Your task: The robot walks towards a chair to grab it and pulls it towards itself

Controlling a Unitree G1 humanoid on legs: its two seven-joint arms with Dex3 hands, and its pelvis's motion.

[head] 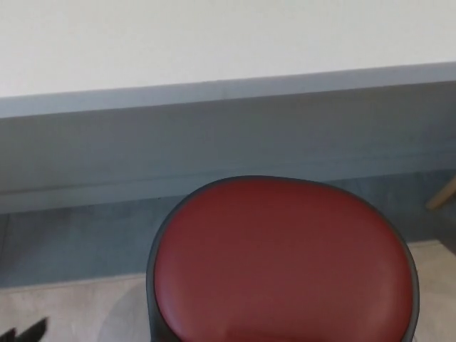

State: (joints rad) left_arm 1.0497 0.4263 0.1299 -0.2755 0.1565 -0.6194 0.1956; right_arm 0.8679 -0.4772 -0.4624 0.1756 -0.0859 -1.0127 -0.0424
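Black fingertips of the left hand [25, 332] poke in at the lower left corner, left of the round red padded chair seat with dark rim [283, 262]; their grip cannot be told. Pale floor [78, 310] lies beneath, a grey-blue wall base [214, 135] behind, a wooden leg [442, 194] right.

the chair [283, 260] shows as a rounded, dark red padded seat with a smooth, faintly glossy surface and a thin dark grey rim running round its edge. seen from above, the seat lies level and fills the lower middle of the head view, its near edge cut off by the bottom of the picture. it stands just in front of the grey skirting band [214, 142], on the pale floor below that band.
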